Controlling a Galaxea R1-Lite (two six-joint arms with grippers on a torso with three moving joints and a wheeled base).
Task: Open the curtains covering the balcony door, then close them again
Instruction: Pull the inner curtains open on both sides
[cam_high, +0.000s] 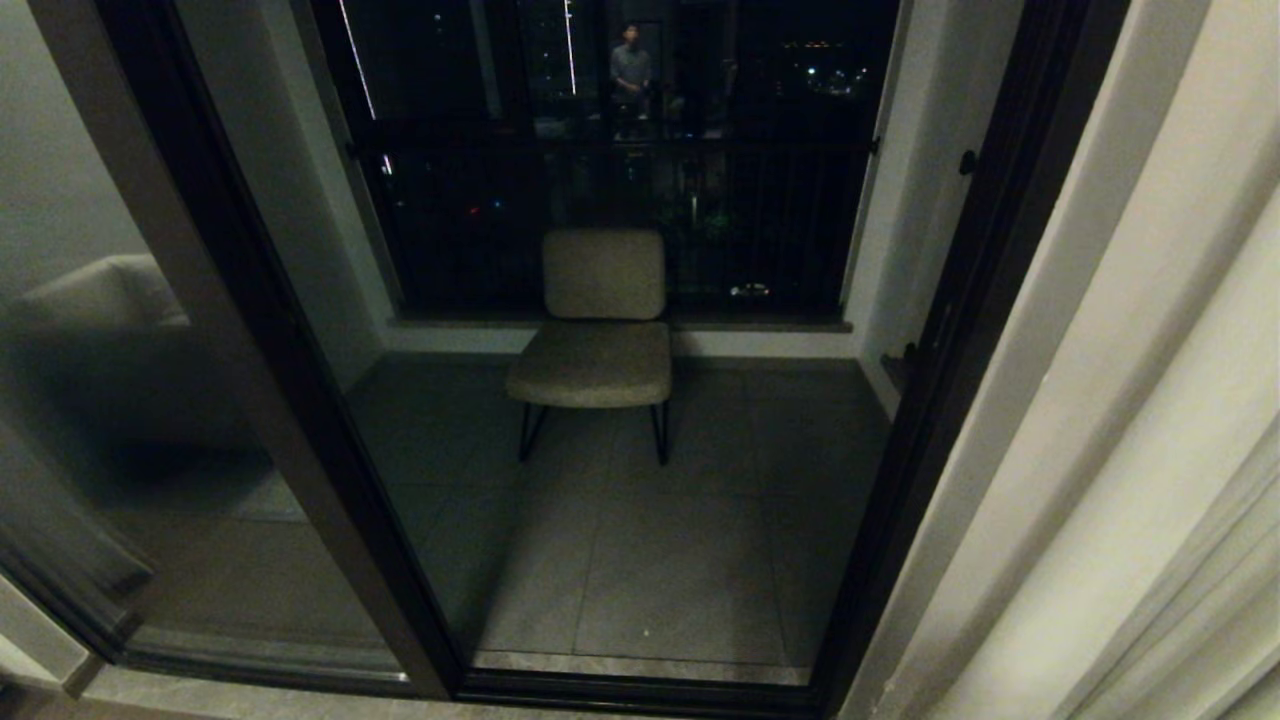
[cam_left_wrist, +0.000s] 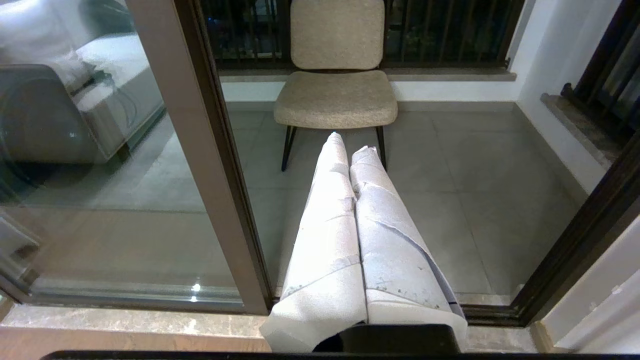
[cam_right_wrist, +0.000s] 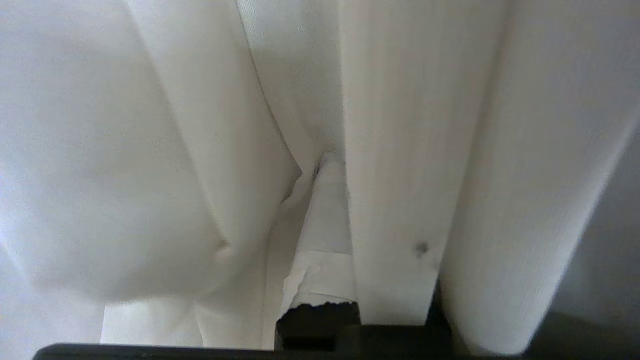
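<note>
Right now the curtains (cam_high: 1130, 420) are hanging bunched at the right edge of the head view, running out of the picture at top, bottom and right, so their full width is not showing. The balcony door (cam_high: 300, 400) is standing uncovered beside them, its dark frame crossing the view at a slant, and its top is being cut off. Through the opening a beige chair (cam_high: 600, 330) is sitting on the tiled balcony floor (cam_high: 660, 560), in front of a dark railing (cam_high: 620, 200). A faint figure of a person (cam_high: 630, 70) is showing in the dark glass up top, too dim to read further.

Neither arm is appearing in the head view. The left gripper (cam_left_wrist: 352, 150) is showing only in its own wrist view, its white-wrapped fingers (cam_left_wrist: 330, 225) pressing together, clenched on nothing, pointing toward the chair (cam_left_wrist: 335, 65) and the door frame (cam_left_wrist: 220, 150).

The right gripper (cam_right_wrist: 325, 165) is sitting deep among pleats of the curtains (cam_right_wrist: 400, 150). Folds are covering most of it; only one wrapped finger (cam_right_wrist: 325, 220) is peeking out between them. Its jaws are closed, yet whether any fabric is caught between them is not visible, since cloth is hiding the tips.
</note>
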